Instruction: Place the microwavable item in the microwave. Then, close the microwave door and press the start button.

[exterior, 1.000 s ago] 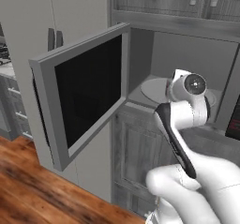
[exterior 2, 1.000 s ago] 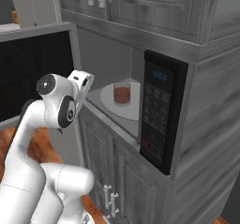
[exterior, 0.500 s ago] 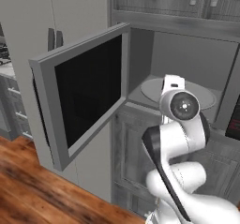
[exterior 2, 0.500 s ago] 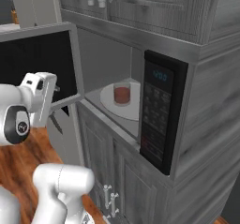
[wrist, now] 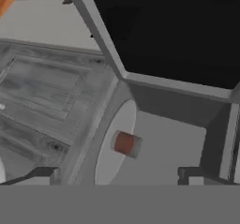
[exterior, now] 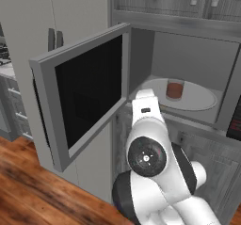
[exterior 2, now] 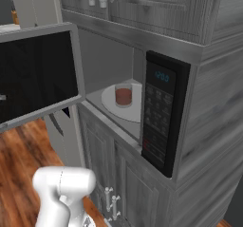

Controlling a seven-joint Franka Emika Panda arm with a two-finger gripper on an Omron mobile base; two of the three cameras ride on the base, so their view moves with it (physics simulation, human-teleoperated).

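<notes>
Reddish-brown cylindrical cup (exterior: pixel 174 89) sits on the round pale turntable (exterior 2: pixel 135 112); the gripper (wrist: pixel 119 174), jaws wide and empty, has withdrawn, so the steel-framed black-glass door (exterior: pixel 84 97) closes next.

I see cup (exterior: pixel 174 89) upright on turntable plate (exterior: pixel 200 100) inside microwave (exterior 2: pixel 167 112); door (exterior: pixel 82 94) swung open at 9 o'clock, control strip (exterior 2: pixel 158 111) at 3 o'clock.

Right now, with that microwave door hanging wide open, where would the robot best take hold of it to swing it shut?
Probably no grip: push the microwave door at its free outer edge, farthest from the hinge beside the cavity, coming from the far face. The cup already stands on the turntable, and the gripper holds nothing.
</notes>
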